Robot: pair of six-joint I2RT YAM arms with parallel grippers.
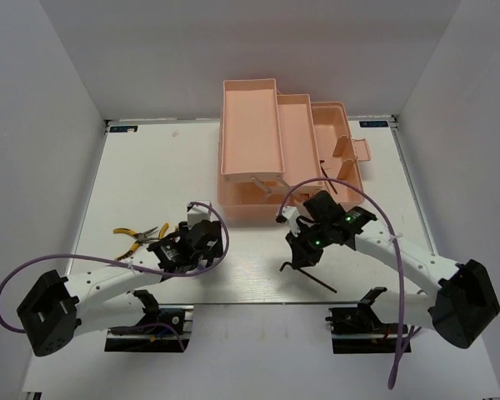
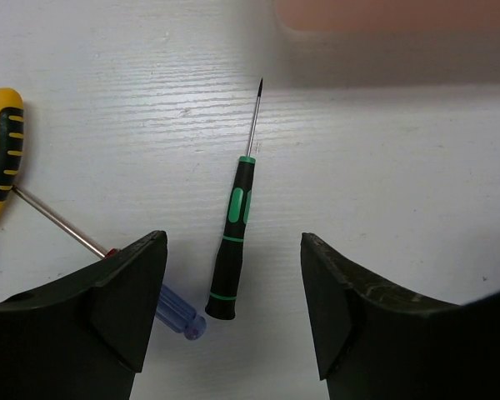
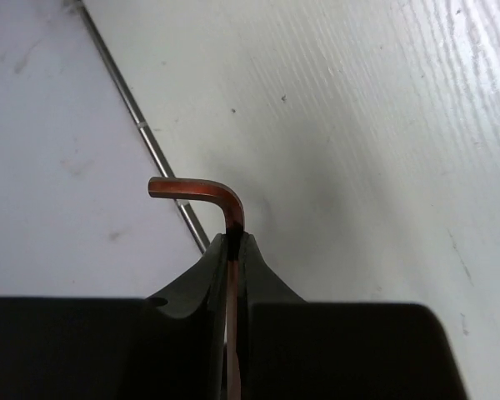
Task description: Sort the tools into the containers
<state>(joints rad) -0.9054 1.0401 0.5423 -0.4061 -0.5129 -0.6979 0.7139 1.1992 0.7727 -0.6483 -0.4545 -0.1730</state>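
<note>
My left gripper is open and hovers low over the table, its jaws on either side of the handle end of a green-handled screwdriver. A blue-handled screwdriver lies just by the left finger. Yellow-handled pliers lie to the left and also show in the top view. My right gripper is shut on a long L-shaped hex key, whose bent end sticks out past the fingertips. In the top view that key hangs near the table's front edge. The salmon-pink toolbox stands open at the back.
Another dark hex key rests in the toolbox's right side. A metal strip marks the table's front edge under my right gripper. White walls close in the table on the left, right and back.
</note>
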